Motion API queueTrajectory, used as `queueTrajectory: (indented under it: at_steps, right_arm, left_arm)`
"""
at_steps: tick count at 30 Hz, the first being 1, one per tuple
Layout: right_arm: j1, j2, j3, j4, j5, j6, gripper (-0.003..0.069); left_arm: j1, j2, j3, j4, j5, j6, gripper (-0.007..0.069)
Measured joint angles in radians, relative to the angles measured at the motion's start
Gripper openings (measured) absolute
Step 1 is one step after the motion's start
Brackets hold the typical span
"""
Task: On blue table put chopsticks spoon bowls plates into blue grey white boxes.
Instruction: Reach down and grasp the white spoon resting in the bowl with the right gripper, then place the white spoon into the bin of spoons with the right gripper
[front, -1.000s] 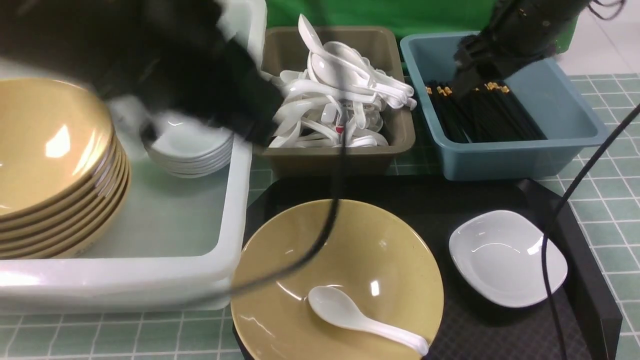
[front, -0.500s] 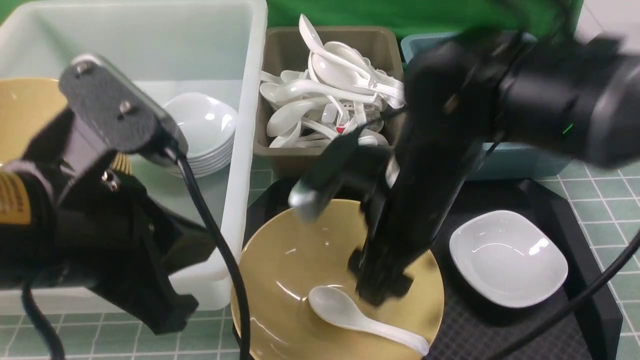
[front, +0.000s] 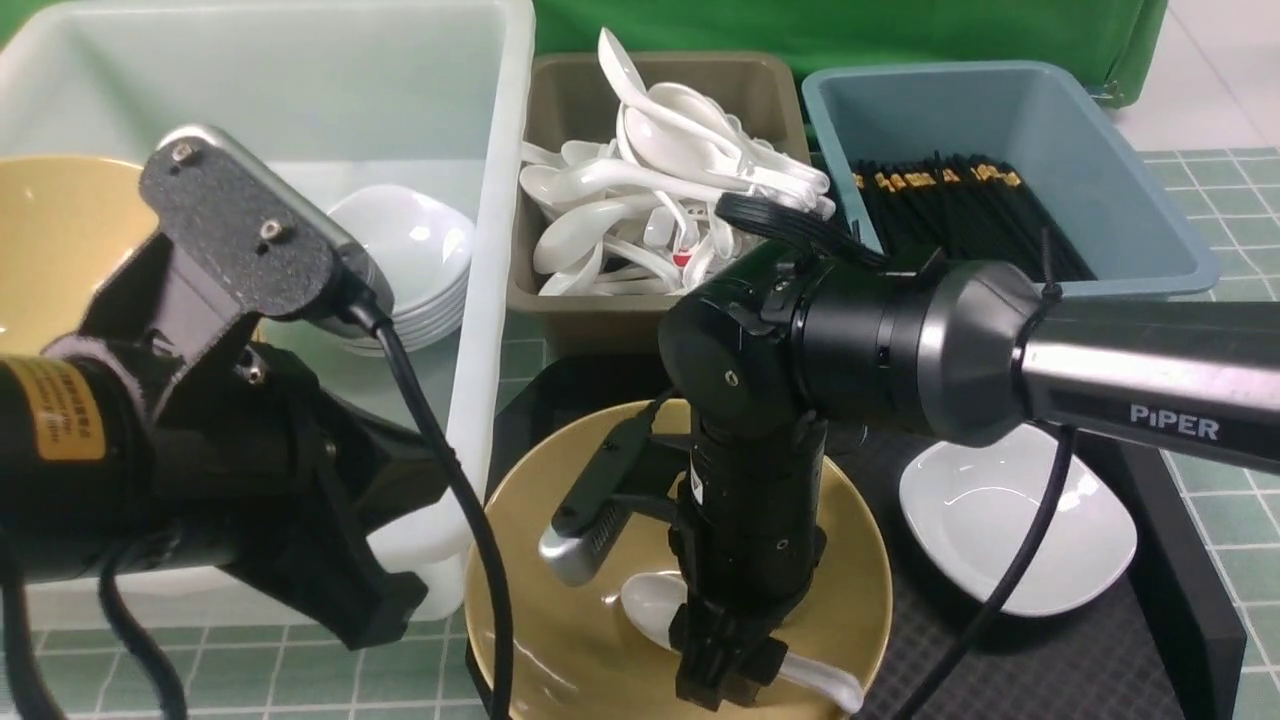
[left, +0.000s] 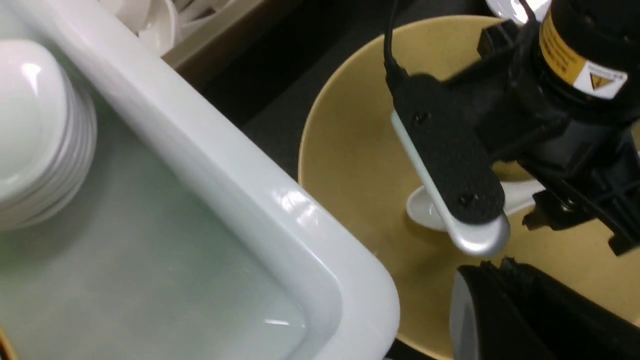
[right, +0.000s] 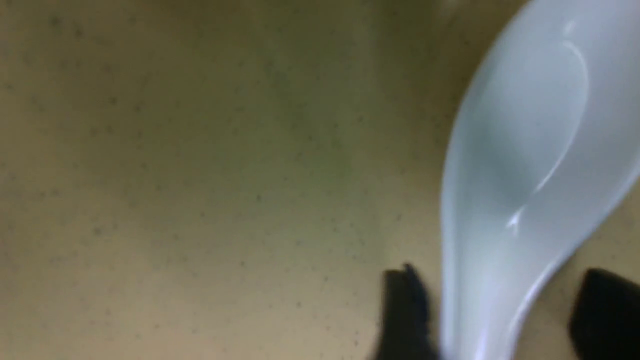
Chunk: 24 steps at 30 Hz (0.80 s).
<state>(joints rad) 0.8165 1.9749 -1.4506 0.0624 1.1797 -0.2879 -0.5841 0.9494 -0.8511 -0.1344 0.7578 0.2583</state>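
A white spoon lies in a tan bowl on the black tray. My right gripper points straight down into that bowl. In the right wrist view its fingers stand on either side of the spoon handle, open, with a gap on one side. My left gripper is shut and empty, hovering by the white tub's near corner above the bowl's rim. A small white plate sits on the tray to the right.
The white tub holds stacked tan bowls and stacked white plates. The grey bin is piled with spoons. The blue bin holds chopsticks. The black tray rests on the tiled blue table.
My right arm swung from the blue bin down into the tan bowl and now straddles the spoon, jaws narrowing. My left arm came down from high over the white tub toward the near left.
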Motion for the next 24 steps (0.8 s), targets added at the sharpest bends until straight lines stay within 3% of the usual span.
queueTrajectory:
  at_steps: [1,3,5,8,13,16,24]
  right_arm:
    - [0.000,0.001,-0.010,-0.001,0.017,0.001,0.0293]
    - [0.000,0.001,-0.037,-0.008,0.031,0.003,0.0190]
    - [-0.003,-0.004,-0.063,-0.016,0.032,0.003,0.0199]
    - [-0.032,-0.032,-0.178,-0.047,0.038,0.003,0.0206]
    - [-0.117,-0.048,-0.362,-0.077,0.007,0.004,0.0206]
    - [-0.198,-0.015,-0.511,-0.084,-0.162,0.050,0.0206]
    - [-0.299,0.188,-0.723,-0.091,-0.514,0.134,0.0218]
  left_arm:
    - [0.000,0.011,0.000,0.012,-0.027,-0.022,-0.0012]
    - [0.012,0.029,0.000,0.058,-0.068,-0.093,-0.0012]
    - [0.036,0.040,-0.003,0.098,-0.088,-0.144,-0.0012]
    - [0.155,0.064,-0.052,0.205,-0.095,-0.277,-0.0012]
    - [0.250,0.066,-0.108,0.215,-0.139,-0.278,-0.0012]
    - [0.267,0.067,-0.112,0.177,-0.175,-0.276,-0.0012]
    - [0.267,0.089,-0.106,0.096,-0.170,-0.268,-0.0012]
